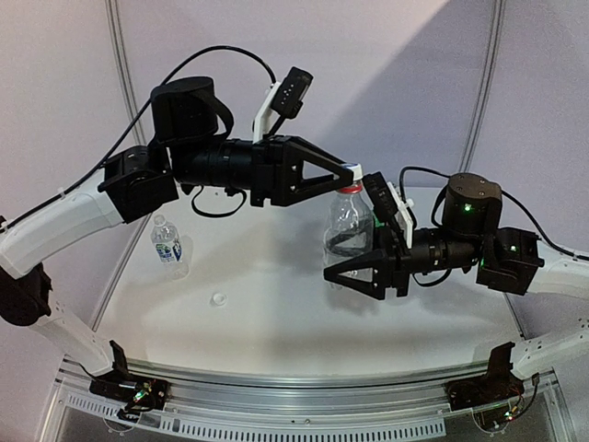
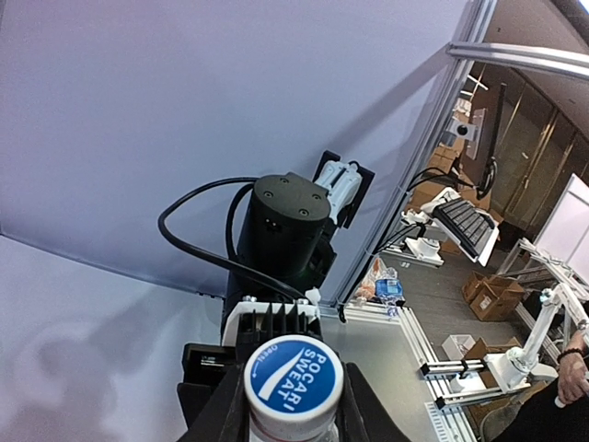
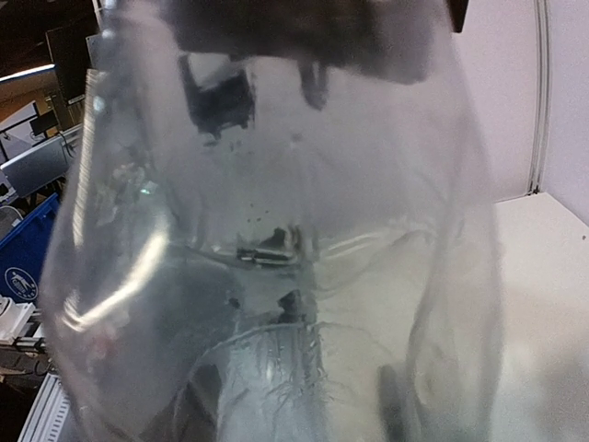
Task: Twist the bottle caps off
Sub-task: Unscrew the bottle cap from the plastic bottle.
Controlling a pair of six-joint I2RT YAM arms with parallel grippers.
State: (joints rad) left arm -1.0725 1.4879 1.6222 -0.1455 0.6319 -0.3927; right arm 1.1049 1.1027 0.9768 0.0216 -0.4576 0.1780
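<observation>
A clear unlabelled bottle is held upright above the table between both arms. Its cap, white with a blue printed top, fills the bottom of the left wrist view. My left gripper is shut on this cap, with fingers pressed on both sides. My right gripper is shut on the bottle's lower body, which fills the right wrist view. A clear bottle with a blue-white label stands at the left. A loose white cap lies on the table. The green bottle is out of view.
The white table has a curved back wall with grey seams. A metal rail runs along the near edge, with both arm bases clamped to it. A black cable loops under the left arm.
</observation>
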